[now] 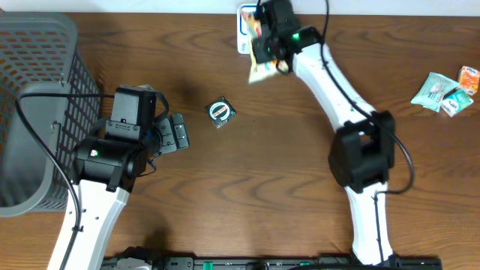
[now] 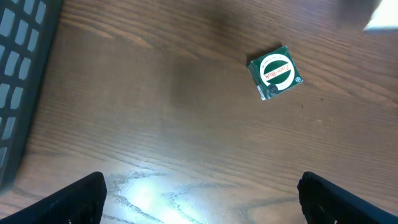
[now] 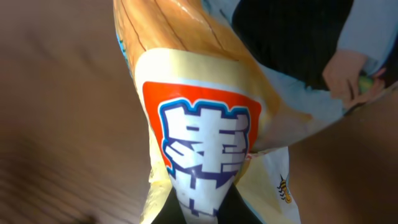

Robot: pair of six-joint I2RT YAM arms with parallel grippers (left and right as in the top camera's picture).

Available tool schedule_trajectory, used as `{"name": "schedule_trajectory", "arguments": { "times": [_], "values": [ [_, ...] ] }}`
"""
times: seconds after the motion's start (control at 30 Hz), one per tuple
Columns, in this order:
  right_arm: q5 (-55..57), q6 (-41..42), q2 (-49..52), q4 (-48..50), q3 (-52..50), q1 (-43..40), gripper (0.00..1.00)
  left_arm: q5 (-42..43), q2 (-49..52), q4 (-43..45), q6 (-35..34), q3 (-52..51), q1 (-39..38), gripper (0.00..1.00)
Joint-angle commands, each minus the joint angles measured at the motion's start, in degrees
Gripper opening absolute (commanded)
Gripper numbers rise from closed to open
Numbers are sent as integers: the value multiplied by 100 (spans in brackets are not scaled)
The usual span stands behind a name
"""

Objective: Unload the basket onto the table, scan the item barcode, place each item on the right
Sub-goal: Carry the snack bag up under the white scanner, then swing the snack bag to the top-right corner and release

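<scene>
Right gripper [image 1: 270, 58] clamped on the snack packet [image 3: 199, 155] at the counter's [image 1: 247, 195] 12 o'clock; left gripper [image 2: 199, 202] wide open, empty, at 9 o'clock.
Risks: the pinch looks to sit on the packet's thin end, so the floppy bag may slip, swing or fold over its barcode, which no view shows. A flat blue-white pad [image 1: 244, 26] lies below it, not touching. Green packet [image 1: 220, 112] near centre is a possible snag.
</scene>
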Motion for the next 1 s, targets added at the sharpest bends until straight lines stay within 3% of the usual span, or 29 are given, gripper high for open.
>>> {"name": "schedule_trajectory", "arguments": {
  "times": [0.0, 0.4, 0.57, 0.97],
  "values": [
    [48, 105, -485, 415, 96, -13, 1, 9, 11, 2, -52, 50, 9, 98],
    [-11, 105, 601, 2498, 31, 2, 1, 9, 11, 2, -52, 50, 9, 98],
    [-11, 103, 973, 2979, 31, -13, 1, 9, 11, 2, -52, 50, 9, 98],
    [13, 103, 750, 3630, 33, -122, 1, 9, 11, 2, -52, 52, 9, 98]
  ]
}}
